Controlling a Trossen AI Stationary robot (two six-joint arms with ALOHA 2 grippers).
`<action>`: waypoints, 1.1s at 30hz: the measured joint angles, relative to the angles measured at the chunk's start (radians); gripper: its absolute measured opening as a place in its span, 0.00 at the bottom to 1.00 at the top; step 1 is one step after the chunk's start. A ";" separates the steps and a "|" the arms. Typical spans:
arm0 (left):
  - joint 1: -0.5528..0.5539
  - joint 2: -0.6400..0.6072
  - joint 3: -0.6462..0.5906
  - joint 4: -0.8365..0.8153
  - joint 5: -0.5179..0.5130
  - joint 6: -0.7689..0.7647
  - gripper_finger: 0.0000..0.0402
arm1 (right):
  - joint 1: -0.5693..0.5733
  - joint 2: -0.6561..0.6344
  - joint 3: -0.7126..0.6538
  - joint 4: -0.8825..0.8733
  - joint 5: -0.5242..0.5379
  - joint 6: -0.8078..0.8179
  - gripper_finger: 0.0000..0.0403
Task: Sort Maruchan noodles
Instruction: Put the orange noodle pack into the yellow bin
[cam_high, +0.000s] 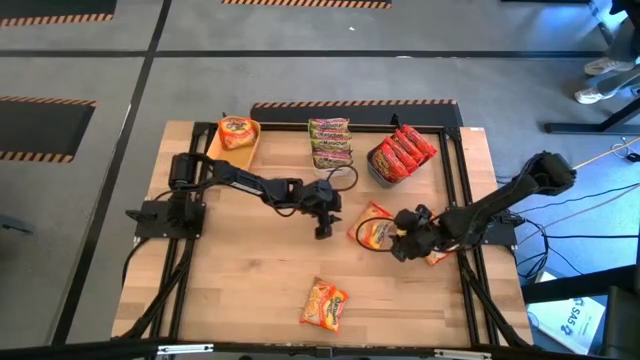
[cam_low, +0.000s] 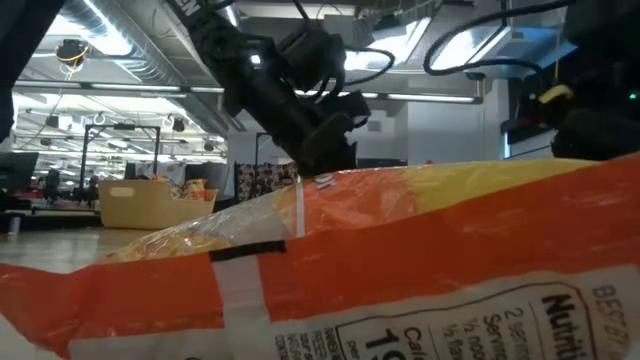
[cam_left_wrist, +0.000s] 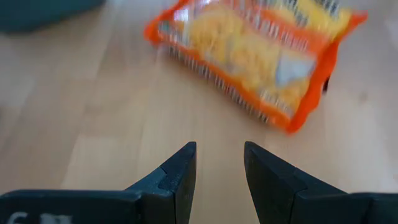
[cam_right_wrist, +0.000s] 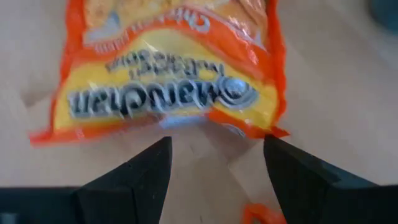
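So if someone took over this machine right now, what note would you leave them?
Left gripper: open, empty, mid-table, facing a loose orange-yellow plastic noodle packet.
Right gripper: open, empty, right beside the orange-yellow packet at centre-right; another orange packet peeks out under that arm.
Done: one orange packet in the yellow plastic bin, green-pink packets stacked in the middle, red packets in the dark grey bin.
Left: the loose orange packets, including the one near the front edge.

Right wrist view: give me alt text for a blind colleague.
An orange-yellow glossy plastic Maruchan noodle packet lies flat on the light wooden table, just ahead of the right pincer, whose two dark fingers are spread open and empty.
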 joint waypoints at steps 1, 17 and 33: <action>0.000 0.000 0.000 -0.021 -0.002 0.000 0.32 | -0.009 0.014 -0.008 0.048 0.004 -0.026 0.59; -0.012 -0.199 -0.084 -0.330 -0.087 0.016 0.32 | -0.244 0.331 0.044 0.722 -0.084 -0.652 0.59; -0.069 -0.152 -0.408 0.399 -0.063 -0.056 0.32 | -0.306 0.298 0.295 0.485 -0.183 -0.664 0.59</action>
